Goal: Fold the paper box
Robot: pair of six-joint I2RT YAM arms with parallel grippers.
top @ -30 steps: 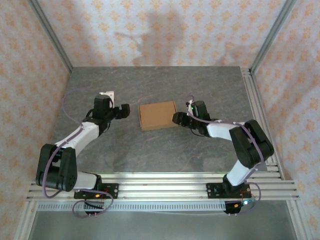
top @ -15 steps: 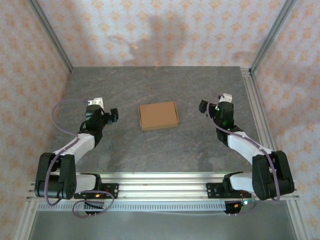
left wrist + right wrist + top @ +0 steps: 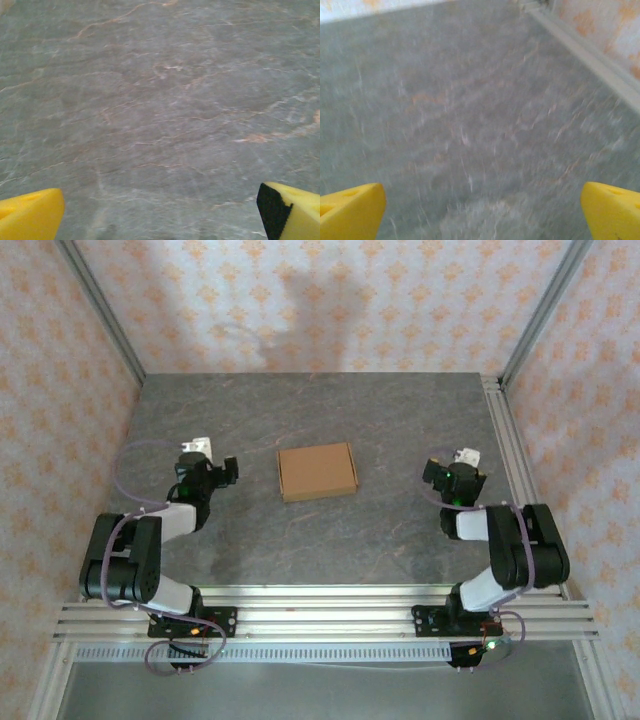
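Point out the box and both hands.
box [image 3: 317,471], top view, middle of its upper face.
left hand [image 3: 160,212], left wrist view, midway between its yellow fingertips.
right hand [image 3: 482,210], right wrist view, midway between its yellow fingertips.

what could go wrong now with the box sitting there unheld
1. The paper box lies closed with nothing pressing on it; a flap might spring up.
2. The left gripper and right gripper stand open, apart from it; a sideways approach could slide it across the table.
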